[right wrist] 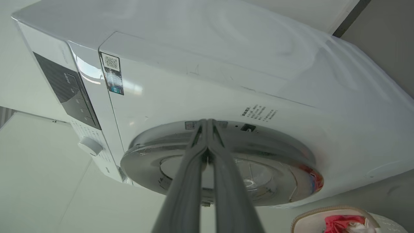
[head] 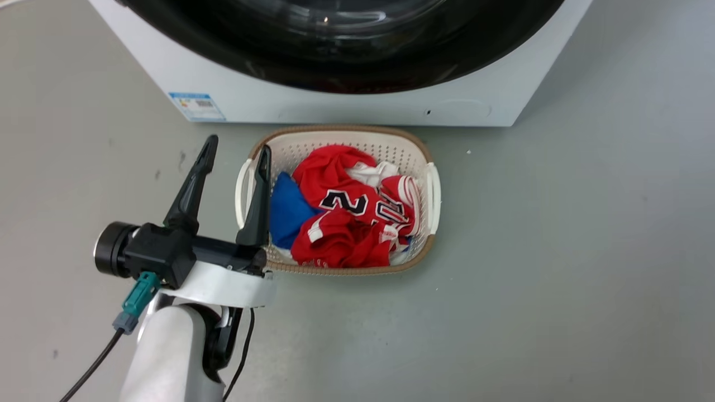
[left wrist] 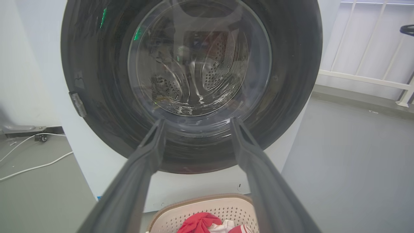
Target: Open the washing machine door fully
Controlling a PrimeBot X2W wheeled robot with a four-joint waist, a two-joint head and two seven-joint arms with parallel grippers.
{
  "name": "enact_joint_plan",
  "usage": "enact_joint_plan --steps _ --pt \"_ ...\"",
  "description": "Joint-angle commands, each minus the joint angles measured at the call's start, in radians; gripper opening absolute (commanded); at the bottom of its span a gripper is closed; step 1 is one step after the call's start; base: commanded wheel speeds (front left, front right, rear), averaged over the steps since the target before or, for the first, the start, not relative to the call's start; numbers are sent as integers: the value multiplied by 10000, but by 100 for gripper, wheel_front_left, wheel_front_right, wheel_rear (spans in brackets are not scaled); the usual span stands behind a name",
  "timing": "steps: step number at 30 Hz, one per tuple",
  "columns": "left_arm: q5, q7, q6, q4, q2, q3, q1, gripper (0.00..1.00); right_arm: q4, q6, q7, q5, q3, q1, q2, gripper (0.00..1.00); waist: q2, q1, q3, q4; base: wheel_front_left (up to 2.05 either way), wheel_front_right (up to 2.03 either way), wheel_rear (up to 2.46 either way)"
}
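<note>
The washing machine (head: pixel 335 106) is a white box at the top of the head view. Its round glossy black door (head: pixel 391 72) lies flat against the front. In the left wrist view the door (left wrist: pixel 97 81) faces me, and the steel drum shows through its glass bowl. My left gripper (head: pixel 239 143) hovers open and empty above the floor, short of the door, its fingertips (left wrist: pixel 160 122) wide apart. In the right wrist view my right gripper (right wrist: pixel 207 120) is shut, tips together before the door's (right wrist: pixel 226 152) rim; whether they touch it I cannot tell.
A white basket (head: pixel 346 131) of red, white and blue clothes (head: pixel 346 218) sits on the grey floor just before the machine, right of my left gripper. A white cable (left wrist: pixel 32 161) lies on the floor left of the machine. A white railing (left wrist: pixel 362 77) stands to its right.
</note>
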Motion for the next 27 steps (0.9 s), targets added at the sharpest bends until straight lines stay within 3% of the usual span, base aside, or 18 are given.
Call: enact_joint_plan --steps 1,7,16,27 --pt "50 -26 -21 -169 -12 -37 -184 100 500 4 330 -174 580 -948 -138 0 0 -2 387 284 0 0 0" --pt "78 -26 -21 -551 -87 -88 -427 100 2292 3 1277 -959 2411 -3652 35 0 0 -2 930 494 0 0 0" --pt "55 -26 -22 -760 -184 -252 -788 100 4076 4 1793 -1735 3602 -6057 959 0 0 -2 1526 808 0 0 0" --pt "41 -26 -22 -720 -275 -299 -805 100 4857 3 2482 -2181 4276 -6385 1605 0 0 -2 1583 894 0 0 0"
